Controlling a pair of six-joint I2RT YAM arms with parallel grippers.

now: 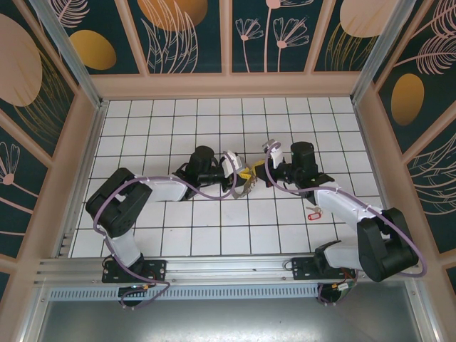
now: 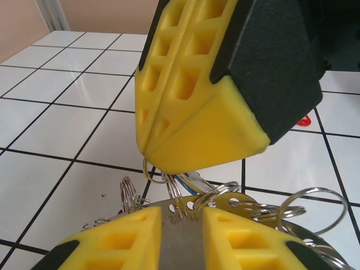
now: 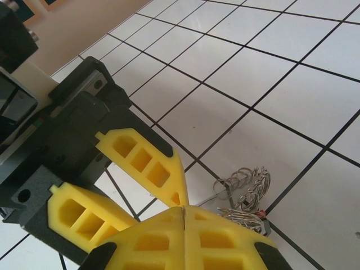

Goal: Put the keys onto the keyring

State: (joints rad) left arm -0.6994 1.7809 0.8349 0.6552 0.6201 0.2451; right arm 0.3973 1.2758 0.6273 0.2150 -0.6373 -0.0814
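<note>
My left claw clamps the large silvery metal keyring; my right claw, pinched shut, must pry one wire loop gently.

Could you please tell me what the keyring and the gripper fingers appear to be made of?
The keyring looks like bare silvery metal: a flat, dull-brushed band with punched holes, fringed with shiny wire loops that catch the light. The fingers look like matte yellow plastic, perhaps printed or foam-like, moulded with a grid of square pockets.
</note>
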